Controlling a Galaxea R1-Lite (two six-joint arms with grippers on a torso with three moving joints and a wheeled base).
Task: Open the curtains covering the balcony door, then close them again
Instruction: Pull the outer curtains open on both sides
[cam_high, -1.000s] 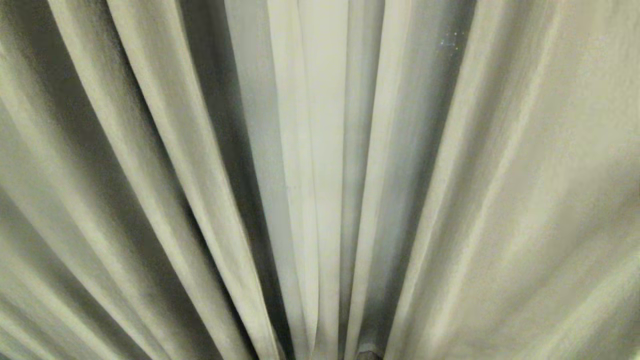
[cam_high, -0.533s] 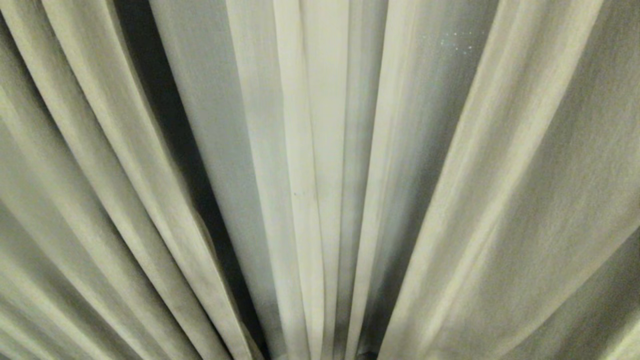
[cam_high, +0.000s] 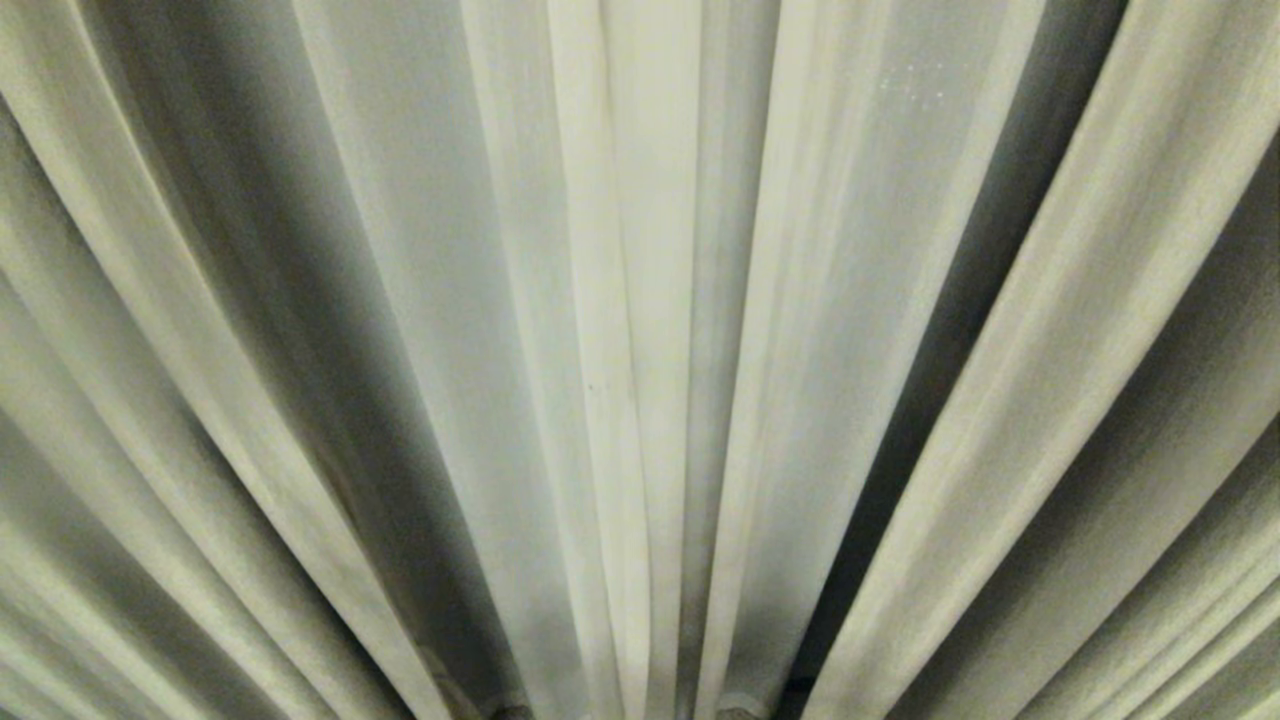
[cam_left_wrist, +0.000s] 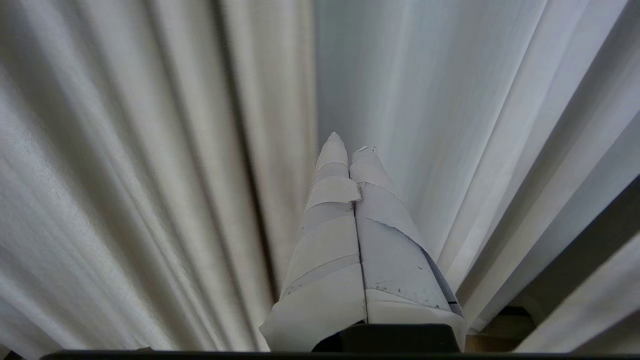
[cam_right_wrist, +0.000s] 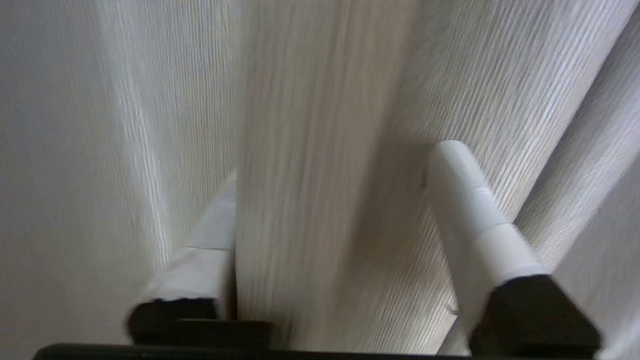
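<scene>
The cream-white curtains (cam_high: 640, 300) fill the head view with pleats fanning out from the bottom centre, and they hide the balcony door. Neither arm shows there. In the right wrist view my right gripper (cam_right_wrist: 340, 165) is open close against the fabric. A loose fold of curtain (cam_right_wrist: 310, 210) hangs between its white-taped fingers (cam_right_wrist: 475, 215) and covers the inner edge of the left finger. In the left wrist view my left gripper (cam_left_wrist: 348, 146) is shut with nothing in it, its taped tips pointing at the curtains (cam_left_wrist: 150, 175) where a cream panel meets a paler one.
A dark gap between folds (cam_left_wrist: 585, 250) and a strip of brown floor (cam_left_wrist: 492, 340) show low beside the left gripper. Everything else in view is hanging fabric.
In the head view the pleats have spread outward from the middle. The dark fold on the left has moved further left and softened, and a dark fold has opened on the right.
</scene>
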